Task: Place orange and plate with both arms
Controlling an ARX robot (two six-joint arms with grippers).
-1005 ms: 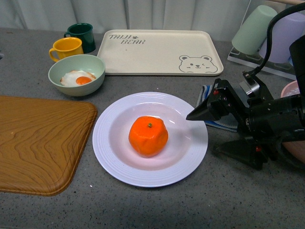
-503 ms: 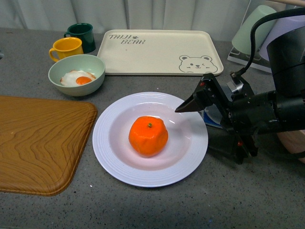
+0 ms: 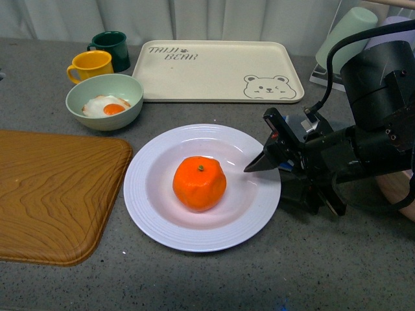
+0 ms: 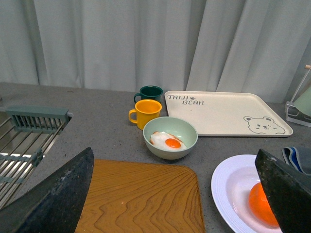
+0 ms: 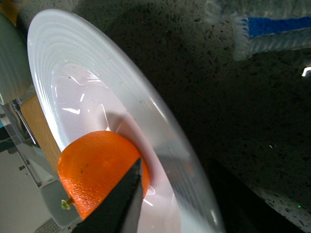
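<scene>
Right gripper [image 3: 269,181] is at the plate's [image 3: 139,194] right rim with its fingers half open and closing. One reaches over the rim toward the orange [image 3: 200,184], the other lies low on the table [image 3: 311,272] alongside. The orange sits mid-plate, untouched. My left gripper [image 4: 173,155] is parted too, grasping nothing.

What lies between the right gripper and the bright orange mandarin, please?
Only bare inner surface of the round white ridged plate lies between the right gripper and the bright orange mandarin, as the front view shows; nothing else sits there.
</scene>
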